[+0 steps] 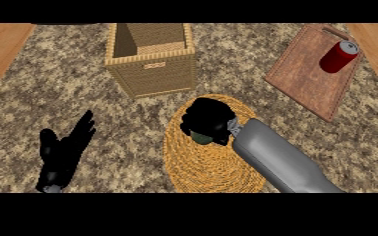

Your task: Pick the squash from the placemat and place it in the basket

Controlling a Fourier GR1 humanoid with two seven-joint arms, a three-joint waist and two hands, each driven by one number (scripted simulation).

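So, grasp step: right hand (207, 121) curled round squash (201, 138) on placemat (210, 167), mid-table. Next, probably lift, carry to basket (151, 72) near far edge. Left hand (65, 152) open, resting, near-left.

grey forearm (284, 162) – black hands, l (63, 152), r (207, 120)

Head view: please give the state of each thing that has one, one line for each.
squash: on the placemat, mostly hidden under the right hand
right hand: curled round the squash
left hand: open, resting, fingers up
basket: upright, open at top
red can: standing upright on the wooden board
placemat: flat on the counter
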